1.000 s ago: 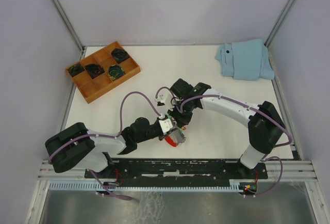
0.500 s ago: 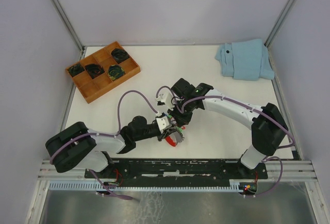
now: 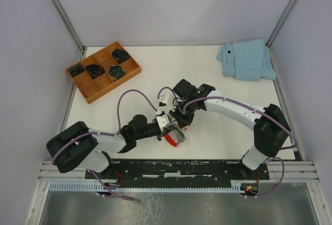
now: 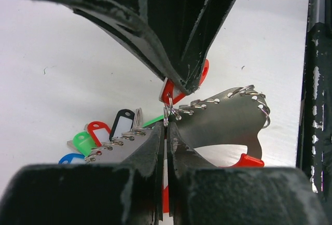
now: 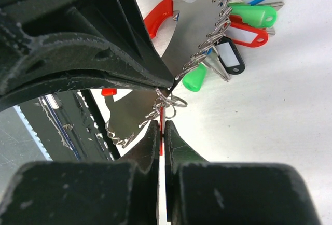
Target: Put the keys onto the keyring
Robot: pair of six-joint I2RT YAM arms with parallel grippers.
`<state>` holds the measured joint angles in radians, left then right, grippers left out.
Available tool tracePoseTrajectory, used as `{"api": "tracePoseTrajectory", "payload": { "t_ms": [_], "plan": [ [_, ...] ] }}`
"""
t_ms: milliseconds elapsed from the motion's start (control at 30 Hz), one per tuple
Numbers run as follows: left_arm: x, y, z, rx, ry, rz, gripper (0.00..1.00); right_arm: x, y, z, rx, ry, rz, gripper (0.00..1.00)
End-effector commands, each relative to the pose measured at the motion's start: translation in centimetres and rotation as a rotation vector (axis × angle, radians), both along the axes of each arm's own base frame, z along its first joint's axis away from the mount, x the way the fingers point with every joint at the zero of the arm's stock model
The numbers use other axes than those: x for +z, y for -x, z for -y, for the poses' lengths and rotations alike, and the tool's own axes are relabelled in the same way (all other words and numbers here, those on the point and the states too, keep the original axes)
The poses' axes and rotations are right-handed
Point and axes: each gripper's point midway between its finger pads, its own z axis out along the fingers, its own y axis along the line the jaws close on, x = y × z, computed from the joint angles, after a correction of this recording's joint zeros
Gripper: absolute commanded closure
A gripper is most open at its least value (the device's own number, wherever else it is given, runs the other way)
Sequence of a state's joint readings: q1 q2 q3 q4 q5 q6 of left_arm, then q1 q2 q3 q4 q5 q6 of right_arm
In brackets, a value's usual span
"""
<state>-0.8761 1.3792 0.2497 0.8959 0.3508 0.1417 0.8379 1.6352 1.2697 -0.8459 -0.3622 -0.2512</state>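
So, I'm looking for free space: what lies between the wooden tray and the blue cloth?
Nothing: in the top external view, the white table between the wooden tray and the blue cloth is bare.

Tray (image 3: 101, 88) x1, cloth (image 3: 246, 59) x1, coils (image 3: 116, 72) x4.

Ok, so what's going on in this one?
Both arms meet over the middle of the table. The left gripper pinches one small ring of the keyring, a metal plate with rings along its edge. The right gripper holds a red-tagged key right at that ring, and the two grippers almost touch. Several tagged keys already hang on the bunch. Whether this key is threaded on yet can't be told.
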Motion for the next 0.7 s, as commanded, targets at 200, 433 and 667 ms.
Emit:
{"api": "tracePoseTrajectory", "payload": {
  "t_ms": [200, 433, 667],
  "plan": [
    [2.1, 0.7, 1.1, -0.084, 0.050, 0.028, 0.97, -1.1, 0.0, 0.6, 0.011, 0.025, -0.015, 0.99],
    [4.2, 2.3, 2.2, -0.136, 0.035, 0.163, 0.97, -2.9, 0.0, 0.1, 0.035, 0.071, -0.111, 0.99],
    [5.4, 3.3, 3.8, -0.163, 0.007, 0.270, 0.97, -3.2, 0.2, -1.0, 0.065, 0.066, -0.165, 0.99]
  ]
}}
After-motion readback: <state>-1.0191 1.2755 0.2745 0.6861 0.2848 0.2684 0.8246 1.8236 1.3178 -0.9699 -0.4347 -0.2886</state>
